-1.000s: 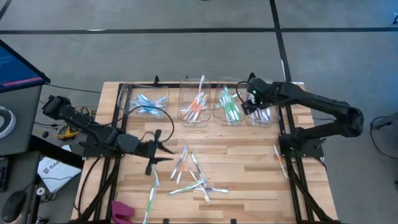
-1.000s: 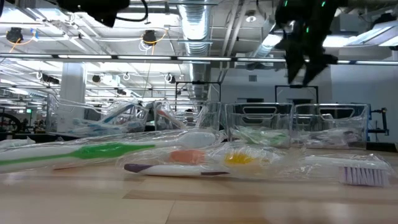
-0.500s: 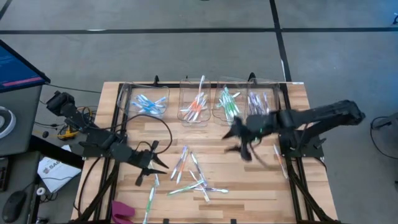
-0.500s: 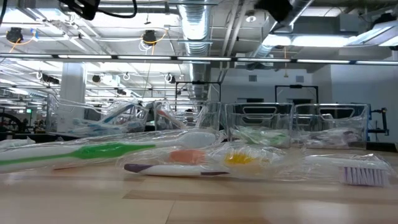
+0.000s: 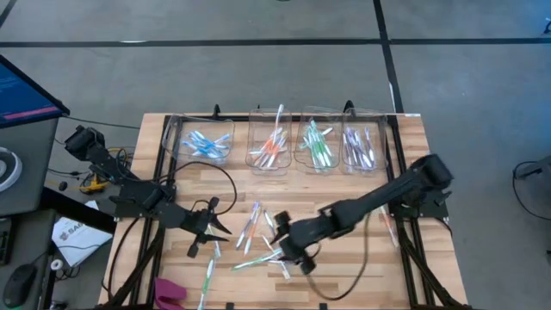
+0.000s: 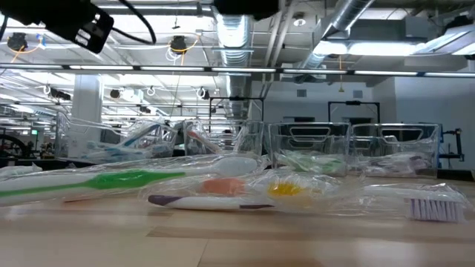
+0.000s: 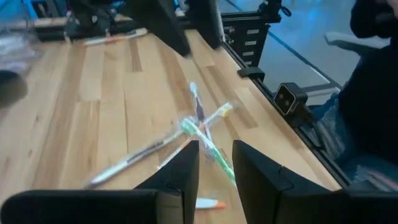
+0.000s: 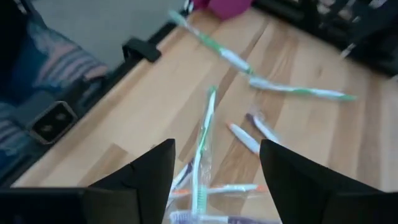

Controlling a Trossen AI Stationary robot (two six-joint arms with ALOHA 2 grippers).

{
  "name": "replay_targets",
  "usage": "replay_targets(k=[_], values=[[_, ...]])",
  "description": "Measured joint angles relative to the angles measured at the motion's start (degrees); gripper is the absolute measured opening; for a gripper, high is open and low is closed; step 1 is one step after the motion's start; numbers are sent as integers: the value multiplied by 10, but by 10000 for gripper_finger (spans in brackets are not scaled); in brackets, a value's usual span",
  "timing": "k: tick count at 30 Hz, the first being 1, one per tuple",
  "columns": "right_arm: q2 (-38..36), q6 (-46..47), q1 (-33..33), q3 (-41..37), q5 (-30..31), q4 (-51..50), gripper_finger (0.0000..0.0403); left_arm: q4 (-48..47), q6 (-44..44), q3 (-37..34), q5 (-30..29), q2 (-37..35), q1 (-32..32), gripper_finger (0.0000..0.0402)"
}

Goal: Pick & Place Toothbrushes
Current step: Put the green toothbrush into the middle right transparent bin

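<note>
Over the loose toothbrushes scattered mid-worktop I hang my right claw, spread wide and holding nothing, so its fingers can straddle one thin handle. Beyond them stand four clear bins, each keeping one colour, which is why I sort this way. My left claw waits beside the pile's near edge, fingers nearly together; it seems empty, though I can't be sure.
</note>
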Motion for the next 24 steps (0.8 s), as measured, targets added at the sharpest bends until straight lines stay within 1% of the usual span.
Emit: replay_targets(k=[2, 5, 11, 14, 17, 19, 22, 24], values=[[46, 0, -5, 53, 0, -42, 224, 1, -13, -5, 0, 0, 0, 90], [114, -2, -12, 146, -2, -148, 219, 2, -30, -10, 0, 0, 0, 90], [245, -6, -29, 332, -6, -352, 207, 3, -32, -13, 0, 0, 0, 90], [303, -18, -31, 415, -32, -419, 200, 4, -34, -13, 0, 0, 0, 90], [351, -47, -26, 475, -76, -440, 195, 5, -35, -13, 0, 0, 0, 90], [375, -63, -23, 506, -94, -465, 192, 5, -35, -13, 0, 0, 0, 90], [392, -77, -28, 545, -106, -497, 187, 5, -35, -13, 0, 0, 0, 90], [394, -80, -36, 555, -106, -486, 184, 5, -35, -13, 0, 0, 0, 90]])
